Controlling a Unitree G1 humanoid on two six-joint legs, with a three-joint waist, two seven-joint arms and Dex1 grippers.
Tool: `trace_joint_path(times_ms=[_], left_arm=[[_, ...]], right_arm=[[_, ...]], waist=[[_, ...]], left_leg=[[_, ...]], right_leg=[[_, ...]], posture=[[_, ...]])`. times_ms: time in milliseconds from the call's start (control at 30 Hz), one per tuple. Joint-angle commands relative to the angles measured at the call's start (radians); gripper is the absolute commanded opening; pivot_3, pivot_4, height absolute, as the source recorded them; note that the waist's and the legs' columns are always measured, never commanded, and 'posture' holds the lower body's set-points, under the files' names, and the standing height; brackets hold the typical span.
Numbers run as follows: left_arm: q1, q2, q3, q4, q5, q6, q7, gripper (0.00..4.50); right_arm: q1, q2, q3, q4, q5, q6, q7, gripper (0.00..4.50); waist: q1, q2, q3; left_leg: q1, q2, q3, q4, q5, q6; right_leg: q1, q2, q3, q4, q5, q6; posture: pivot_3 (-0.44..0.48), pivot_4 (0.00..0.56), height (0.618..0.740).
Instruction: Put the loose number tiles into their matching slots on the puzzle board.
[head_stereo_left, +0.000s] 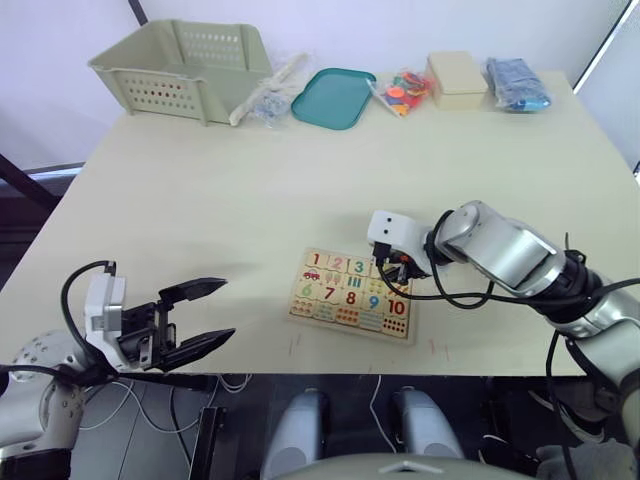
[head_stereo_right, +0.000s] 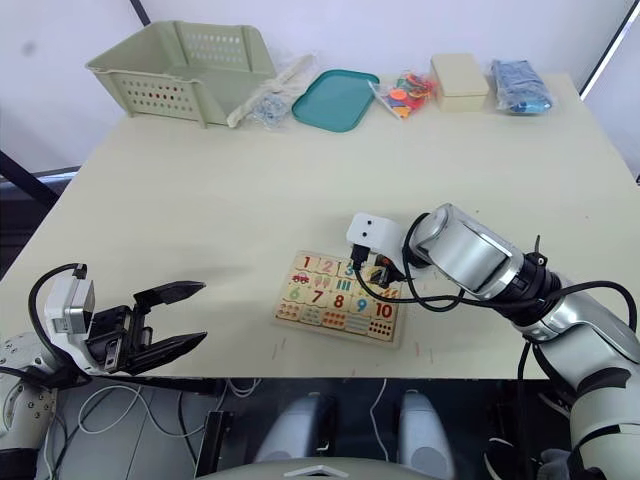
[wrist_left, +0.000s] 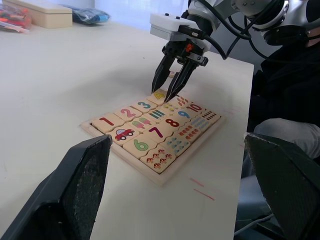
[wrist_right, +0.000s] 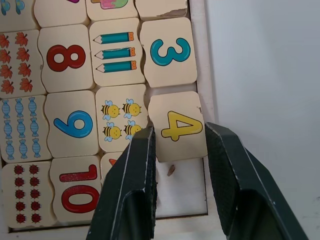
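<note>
**Tile 4 held, end slot bare**

While our right gripper (wrist_right: 179, 132) hangs over the flat pale-wood puzzle board (head_stereo_left: 352, 292) near the table's front edge, its black fingers (wrist_right: 131, 185) stand slightly apart, gripping the square pale-wood tile with the yellow 4 (wrist_right: 176, 126). We see that tile held askew at its slot beside the teal 3 tile (wrist_right: 169, 52); the neighbouring end slot (wrist_right: 182, 187) is bare. Our left gripper (head_stereo_left: 196, 318) hovers spread and empty, well apart from the board.
</note>
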Motion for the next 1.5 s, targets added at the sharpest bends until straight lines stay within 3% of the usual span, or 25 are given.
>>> trace_joint_path(times_ms=[33, 500, 1500], left_arm=[[0.004, 0.002, 0.018, -0.039, -0.009, -0.014, 0.005, 4.50], [0.011, 0.004, 0.019, -0.047, -0.009, -0.011, 0.010, 4.50], [0.013, 0.004, 0.018, -0.037, -0.008, -0.015, 0.017, 4.50]], right_arm=[[-0.011, 0.000, 0.009, 0.008, -0.025, -0.030, 0.012, 0.89], [-0.015, 0.012, 0.022, 0.051, -0.089, -0.116, 0.065, 0.89], [-0.024, 0.069, -0.030, 0.039, -0.075, -0.024, 0.061, 0.89]], waist=[[-0.005, 0.000, 0.000], [-0.016, 0.000, 0.000], [-0.016, 0.000, 0.000]], left_leg=[[0.000, 0.000, 0.000, 0.000, 0.000, 0.000], [0.000, 0.001, 0.000, -0.001, 0.000, 0.000], [0.000, 0.001, 0.000, -0.003, 0.000, 0.000]], right_leg=[[0.000, 0.000, 0.000, 0.000, 0.000, 0.000], [0.000, 0.000, 0.000, 0.000, 0.000, 0.000], [-0.001, -0.001, 0.000, -0.001, 0.000, -0.001]], posture=[[0.000, 0.150, 0.740], [0.000, 0.150, 0.740], [0.000, 0.150, 0.740]])
